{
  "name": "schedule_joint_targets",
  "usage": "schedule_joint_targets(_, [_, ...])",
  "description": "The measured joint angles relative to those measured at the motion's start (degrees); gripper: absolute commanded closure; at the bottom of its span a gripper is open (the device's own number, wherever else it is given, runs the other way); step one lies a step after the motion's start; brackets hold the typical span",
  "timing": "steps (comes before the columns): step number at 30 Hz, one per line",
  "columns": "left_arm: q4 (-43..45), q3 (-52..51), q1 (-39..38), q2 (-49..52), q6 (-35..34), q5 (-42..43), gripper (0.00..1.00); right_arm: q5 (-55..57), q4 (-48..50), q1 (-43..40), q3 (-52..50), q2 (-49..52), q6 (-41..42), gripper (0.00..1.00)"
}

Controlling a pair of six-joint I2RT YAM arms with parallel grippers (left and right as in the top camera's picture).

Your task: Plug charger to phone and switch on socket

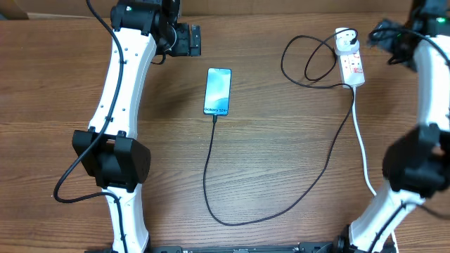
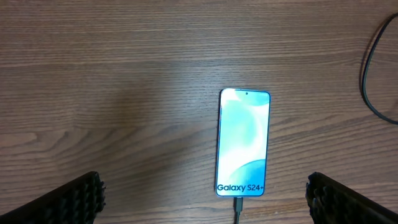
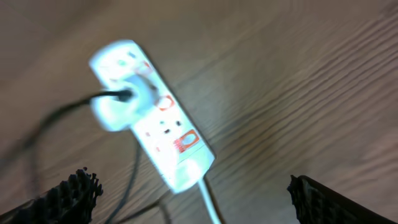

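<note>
The left gripper (image 1: 195,40) is seen from overhead with its jaws spread and nothing between them, a little beyond the top end of the phone (image 1: 217,91) and to its left. The right gripper (image 1: 376,34) is found well to the right of the phone, beside the far end of the socket (image 1: 352,65); its state is not made out here. The phone is laid flat on the table (image 1: 281,140), screen lit. The charger (image 1: 281,211) is met at the phone's lower edge, looped below the phone and led off right to a white adapter (image 1: 344,43) seated in the socket.

In the left wrist view, the phone is framed between two widely parted fingers (image 2: 68,202), untouched, and the connector tip is seen at its lower edge.

In the right wrist view, which is blurred, the socket is shown between wide-set fingers (image 3: 62,199), not touched. Red switches (image 3: 185,142) are visible; their position cannot be told.
</note>
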Motion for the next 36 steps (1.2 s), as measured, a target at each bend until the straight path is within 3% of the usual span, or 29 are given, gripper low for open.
schedule_joint_targets(14, [0.0, 0.0, 0.0, 0.0, 0.0, 0.0, 0.00, -0.6, -15.0, 0.3, 0.7, -29.2, -2.1, 0.00])
schedule_joint_targets(23, [0.0, 0.0, 0.0, 0.0, 0.0, 0.0, 0.00, -1.3, -27.2, 0.3, 0.9, -42.8, -2.1, 0.00])
schedule_joint_targets(30, [0.0, 0.0, 0.0, 0.0, 0.0, 0.0, 0.00, -1.7, -34.0, 0.3, 0.9, -47.9, -2.1, 0.00])
schedule_joint_targets(36, [0.0, 0.0, 0.0, 0.0, 0.0, 0.0, 0.00, -2.1, -34.1, 0.3, 0.9, -48.2, -2.1, 0.00])
